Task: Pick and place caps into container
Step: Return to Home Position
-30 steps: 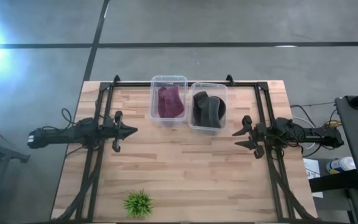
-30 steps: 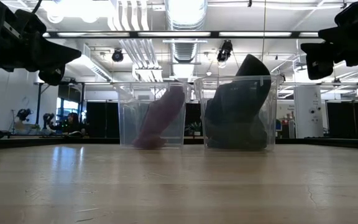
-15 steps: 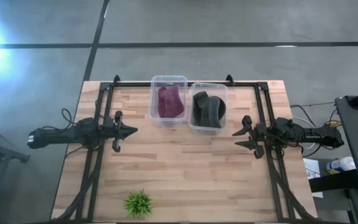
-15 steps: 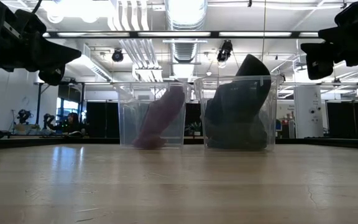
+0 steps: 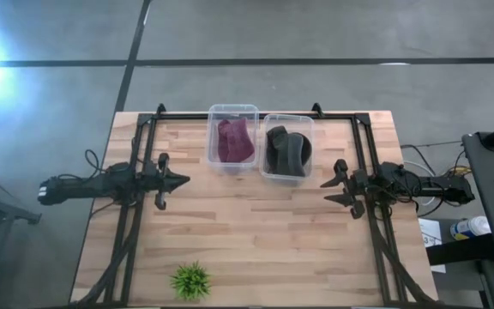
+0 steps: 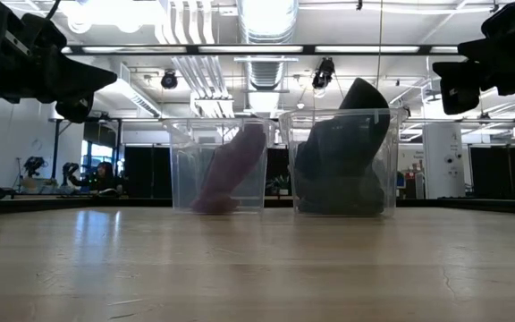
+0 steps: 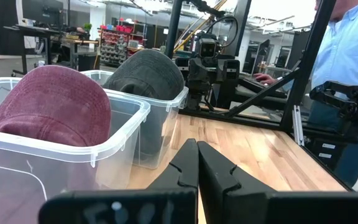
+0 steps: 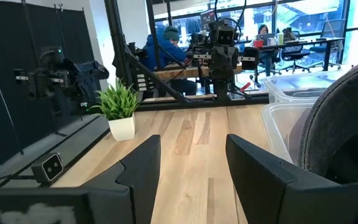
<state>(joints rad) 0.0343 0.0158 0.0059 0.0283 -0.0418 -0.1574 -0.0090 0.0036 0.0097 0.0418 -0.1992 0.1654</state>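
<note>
A maroon cap sits in the left clear plastic bin, its crown showing in the left wrist view. Dark grey caps fill the right clear bin, one rising above the rim. My left gripper hovers above the table's left side, shut and empty, pointing toward the bins. My right gripper hovers above the right side, open and empty, its fingers spread.
A small green potted plant stands near the table's near edge, left of centre. Black frame rails run along both table sides. A person in a light blue shirt stands beyond the table. Bare wood lies between the arms.
</note>
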